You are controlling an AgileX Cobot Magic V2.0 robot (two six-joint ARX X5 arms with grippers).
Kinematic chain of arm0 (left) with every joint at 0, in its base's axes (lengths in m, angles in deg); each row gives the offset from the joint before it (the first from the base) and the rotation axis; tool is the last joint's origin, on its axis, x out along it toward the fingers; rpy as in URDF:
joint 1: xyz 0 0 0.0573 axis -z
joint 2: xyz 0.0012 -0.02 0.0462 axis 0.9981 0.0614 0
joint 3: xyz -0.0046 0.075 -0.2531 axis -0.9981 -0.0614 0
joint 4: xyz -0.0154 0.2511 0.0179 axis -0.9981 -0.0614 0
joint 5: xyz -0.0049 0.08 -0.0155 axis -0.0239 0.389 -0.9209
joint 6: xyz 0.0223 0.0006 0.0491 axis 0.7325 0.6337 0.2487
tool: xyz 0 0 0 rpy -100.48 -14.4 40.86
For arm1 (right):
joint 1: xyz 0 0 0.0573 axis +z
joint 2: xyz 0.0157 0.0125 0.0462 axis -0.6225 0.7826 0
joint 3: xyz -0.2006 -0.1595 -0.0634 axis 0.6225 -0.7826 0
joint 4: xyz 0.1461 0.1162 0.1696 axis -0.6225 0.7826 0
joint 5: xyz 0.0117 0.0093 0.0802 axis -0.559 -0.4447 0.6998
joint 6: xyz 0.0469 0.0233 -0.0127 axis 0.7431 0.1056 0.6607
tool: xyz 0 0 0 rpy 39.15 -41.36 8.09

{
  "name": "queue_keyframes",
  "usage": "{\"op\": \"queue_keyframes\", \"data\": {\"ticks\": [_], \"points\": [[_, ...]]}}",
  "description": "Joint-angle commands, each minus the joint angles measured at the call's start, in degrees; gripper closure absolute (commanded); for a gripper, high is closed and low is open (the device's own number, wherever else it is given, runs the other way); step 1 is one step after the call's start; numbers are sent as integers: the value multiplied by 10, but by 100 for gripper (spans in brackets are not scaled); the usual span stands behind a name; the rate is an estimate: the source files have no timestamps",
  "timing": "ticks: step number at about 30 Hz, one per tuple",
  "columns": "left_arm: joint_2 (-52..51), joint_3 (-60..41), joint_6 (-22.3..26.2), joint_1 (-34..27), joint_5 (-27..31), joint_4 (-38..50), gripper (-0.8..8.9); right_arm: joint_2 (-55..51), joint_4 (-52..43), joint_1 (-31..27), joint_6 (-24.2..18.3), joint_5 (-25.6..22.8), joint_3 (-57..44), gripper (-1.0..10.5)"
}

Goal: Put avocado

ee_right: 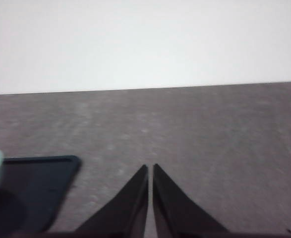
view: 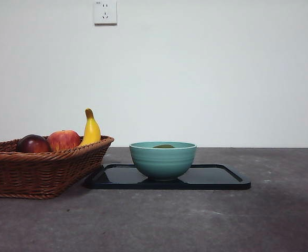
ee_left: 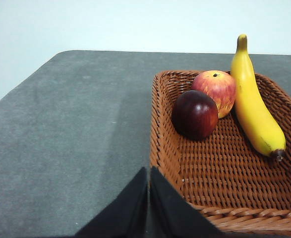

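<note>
Three fruits lie in the wicker basket (view: 38,173) at the left of the front view: a dark red-purple round fruit (view: 33,144), a red-yellow apple (view: 63,140) and a banana (view: 91,129) which leans up w/ its tip above the rim. Just beside the basket, to its right, is a flat black tray (view: 216,178), and a teal bowl (view: 162,160) stands on it. The avocado (view: 163,146) is inside the bowl; only a thin dark-olive top shows over the rim. Nothing stands between the basket and the tray, and no arm shows in the front view.

The left wrist view looks into the basket from above, so the 3 fruits are seen whole: the dark fruit touches the apple, and the banana lies along the basket's side next to the apple. This view does not show bowl or tray. The right wrist view shows one corner of the tray and a small edge of the bowl, but not the avocado, and mostly bare grey table (ee_right: 209,134).

The left gripper (ee_left: 148,198) has its jaws pressed together, holding nothing, just at the near corner of the basket. The right gripper (ee_right: 150,193) also has its jaws closed w/ nothing between them, over the table beside the tray, apart from it.
</note>
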Motion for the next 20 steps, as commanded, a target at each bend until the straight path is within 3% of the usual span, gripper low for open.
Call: {"op": "queue_keyframes", "data": {"ticks": [1,20], "points": [[-1,-12,-1,-1,2,-3,807,-15,-10,-1,-2,-21,-18,940],[-1,-12,-1,-1,2,-3,807,-19,37,-1,-6,-26,-52,940]]}}
